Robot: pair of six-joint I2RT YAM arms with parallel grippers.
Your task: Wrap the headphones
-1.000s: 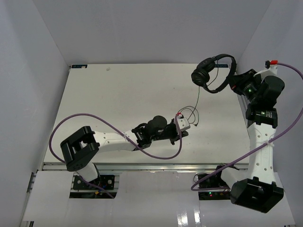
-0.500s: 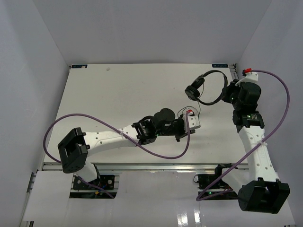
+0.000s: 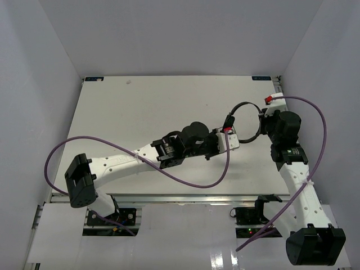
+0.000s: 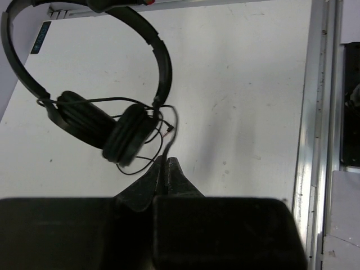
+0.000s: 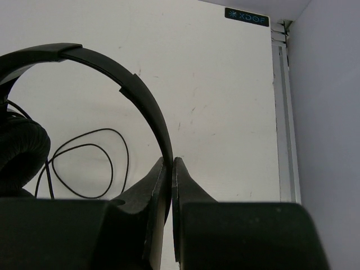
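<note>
The black headphones hang above the right part of the white table. My right gripper is shut on the thin headband, which runs down between its fingertips in the right wrist view. One earcup shows at the left edge there, with loops of thin cord beside it. My left gripper is just below the earcups. In the left wrist view its fingertips are shut on the cord under the two earcups.
Thick purple robot cables trail from both arms over the near part of the table. A metal rail runs along the table's right edge beside the white wall. A blue label marks the far right corner.
My right arm has carried the headphones left and nearer, away from the far right corner. My left arm has risen, up to the earcups, with the cord in it.
</note>
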